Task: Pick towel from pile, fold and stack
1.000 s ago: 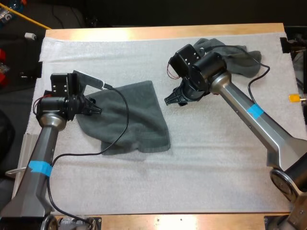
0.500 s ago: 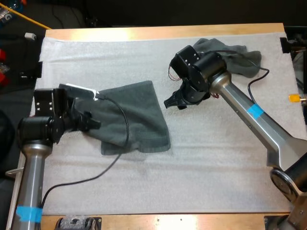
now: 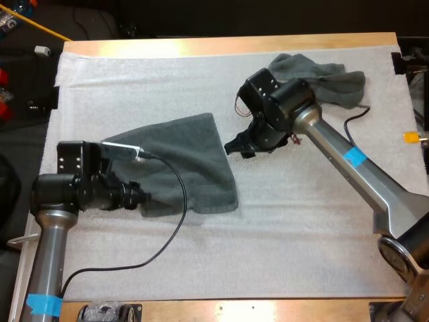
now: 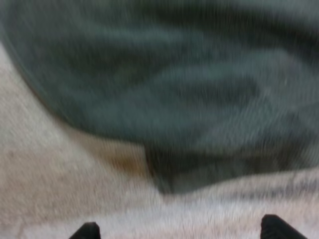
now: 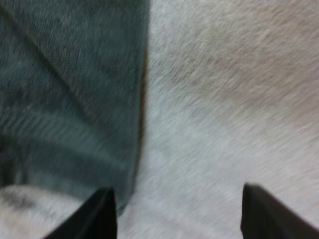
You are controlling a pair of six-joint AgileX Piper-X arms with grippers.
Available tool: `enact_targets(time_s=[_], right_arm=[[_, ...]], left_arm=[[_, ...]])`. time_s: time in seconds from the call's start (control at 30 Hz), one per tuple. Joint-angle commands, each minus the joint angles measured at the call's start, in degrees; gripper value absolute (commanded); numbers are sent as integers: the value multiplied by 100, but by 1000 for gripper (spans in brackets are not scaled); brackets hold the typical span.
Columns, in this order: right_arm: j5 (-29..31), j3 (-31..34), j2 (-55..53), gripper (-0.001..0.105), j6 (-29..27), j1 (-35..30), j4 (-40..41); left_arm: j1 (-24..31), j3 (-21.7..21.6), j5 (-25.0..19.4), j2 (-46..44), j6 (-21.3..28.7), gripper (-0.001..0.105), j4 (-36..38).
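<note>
On the white mat (image 3: 268, 241), a flattened dark grey-green towel (image 3: 194, 157) just 9 o'clock of centre; a crumpled towel (image 3: 322, 75) at 1 o'clock. At the flat towel's 8 o'clock corner, left gripper (image 3: 141, 198), fingers spread, grasping nothing. At its 3 o'clock edge, right gripper (image 3: 233, 147), likewise released.

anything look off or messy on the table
The middle towel lies askew on the mat, edges slanted and uneven. A crumpled towel sits at the far right. Nothing looks damaged.

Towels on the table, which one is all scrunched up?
The crumpled towel at the far right corner of the mat, bunched into a lump. The flat towel lies spread out mid-mat.
</note>
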Motion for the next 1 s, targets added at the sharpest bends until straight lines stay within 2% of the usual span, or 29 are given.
enact_targets(time_s=[0.0,0.23,0.37,0.5,0.73,0.97], right_arm=[[-209,169,-55,53,110,-4,-194],[-593,978,-55,53,432,53,-922],[-657,1448,-55,52,547,336,-1305],[-638,1879,-55,52,1163,599,-1777],[-624,2348,-55,52,1684,653,-2313],[-628,2828,-55,52,2549,653,-3261]], left_arm=[[-5,111,25,-34,-51,61,-123],[-5,527,148,-34,-51,61,-344],[-5,630,148,-34,-51,61,-372],[-5,629,148,-34,-51,61,-363],[-5,629,222,-34,-51,61,-358],[-5,629,400,-34,-51,61,-325]])
